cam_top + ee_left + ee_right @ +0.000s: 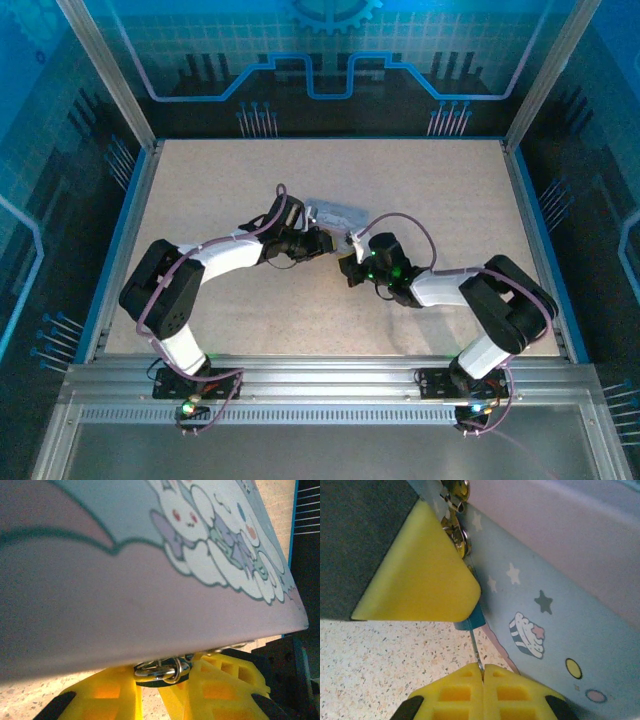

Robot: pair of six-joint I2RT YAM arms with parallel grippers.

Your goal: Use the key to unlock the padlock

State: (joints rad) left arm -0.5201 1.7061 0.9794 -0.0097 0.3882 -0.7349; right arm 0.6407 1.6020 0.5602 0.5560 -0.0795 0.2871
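Near the middle of the speckled beige table (pixel 210 190), both arms meet at the near edge of a pale lavender-grey rectangular tin box (pixel 336 213) printed with cartoon bunnies. The left claw (pixel 162 692) is clenched, its yellow fingers around the tiny dark padlock (pixel 469 622). A cluster of shiny metal rings (pixel 161 669) sits between the fingertips, right against the box wall. The right claw (pixel 483 676) has its yellow fingertips pinched together on the thin grey metal key (pixel 476 652), whose shaft reaches up to the padlock.
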